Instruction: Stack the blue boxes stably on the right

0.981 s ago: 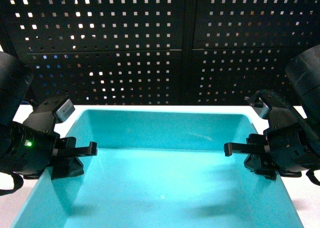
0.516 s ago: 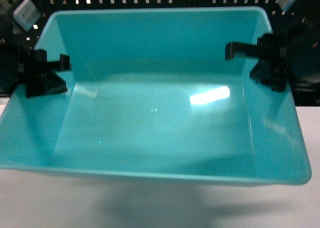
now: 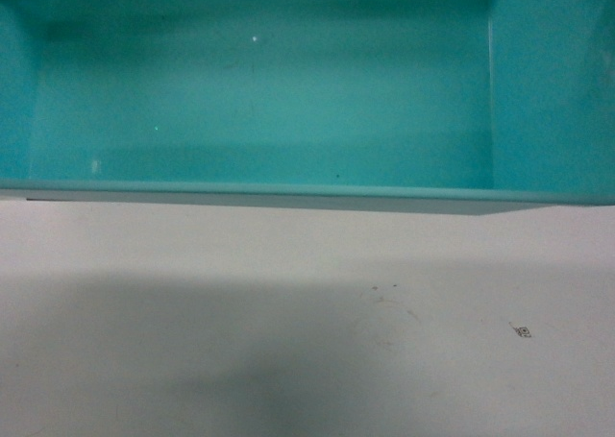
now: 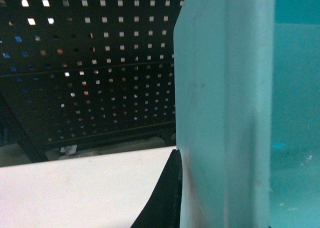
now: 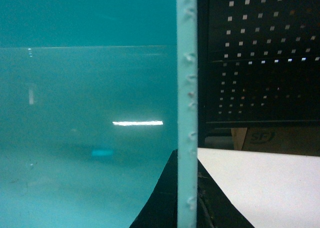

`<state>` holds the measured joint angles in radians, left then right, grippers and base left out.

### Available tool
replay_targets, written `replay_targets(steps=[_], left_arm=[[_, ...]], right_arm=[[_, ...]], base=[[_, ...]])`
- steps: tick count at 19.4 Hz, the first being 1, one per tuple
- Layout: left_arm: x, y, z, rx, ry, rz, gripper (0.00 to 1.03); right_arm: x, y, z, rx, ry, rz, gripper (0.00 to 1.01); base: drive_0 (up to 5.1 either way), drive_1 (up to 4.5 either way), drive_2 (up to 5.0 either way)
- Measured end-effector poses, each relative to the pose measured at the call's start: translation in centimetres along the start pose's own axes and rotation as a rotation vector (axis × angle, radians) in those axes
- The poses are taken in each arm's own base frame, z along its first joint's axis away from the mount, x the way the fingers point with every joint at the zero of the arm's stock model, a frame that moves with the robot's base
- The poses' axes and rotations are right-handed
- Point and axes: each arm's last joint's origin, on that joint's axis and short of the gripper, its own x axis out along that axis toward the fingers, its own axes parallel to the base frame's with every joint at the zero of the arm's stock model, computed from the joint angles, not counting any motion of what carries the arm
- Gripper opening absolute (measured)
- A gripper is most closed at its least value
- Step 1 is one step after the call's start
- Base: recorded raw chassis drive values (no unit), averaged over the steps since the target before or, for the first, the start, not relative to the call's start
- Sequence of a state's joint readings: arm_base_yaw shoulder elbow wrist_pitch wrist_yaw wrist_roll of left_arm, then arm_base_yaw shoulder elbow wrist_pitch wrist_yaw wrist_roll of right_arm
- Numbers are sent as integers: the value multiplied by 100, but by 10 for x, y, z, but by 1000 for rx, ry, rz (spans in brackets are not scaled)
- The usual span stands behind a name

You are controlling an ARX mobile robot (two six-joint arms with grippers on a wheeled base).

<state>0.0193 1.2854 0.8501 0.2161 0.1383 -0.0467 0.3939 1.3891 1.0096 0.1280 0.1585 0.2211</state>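
The light turquoise smooth plastic tub (image 3: 288, 91) fills the head view's upper half, held clear above the white tabletop (image 3: 288, 341). The right gripper (image 5: 187, 198) straddles the tub's side wall, fingers clamped either side. The left gripper (image 4: 167, 198) shows one dark finger against the opposite wall; its grip cannot be told.

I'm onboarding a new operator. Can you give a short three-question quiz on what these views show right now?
1. True or false: the turquoise tub holds several items.
2. In the right wrist view, the tub's wall sits: A) between two dark fingers, B) far from the gripper, C) flat on the table.
3. What stands behind the white table?

Key: 1 false, it looks empty. 2 A. 3 A black perforated panel.
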Motion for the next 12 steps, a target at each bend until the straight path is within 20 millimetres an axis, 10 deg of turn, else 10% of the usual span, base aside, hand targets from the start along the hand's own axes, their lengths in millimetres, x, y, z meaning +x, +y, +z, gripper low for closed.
replay_targets(steps=[12], left_arm=[[2, 0, -8, -46, -48, -55, 6]], right_arm=[[-1, -2, -4, -17, -39, 8, 2]], base=[[0, 0, 0]])
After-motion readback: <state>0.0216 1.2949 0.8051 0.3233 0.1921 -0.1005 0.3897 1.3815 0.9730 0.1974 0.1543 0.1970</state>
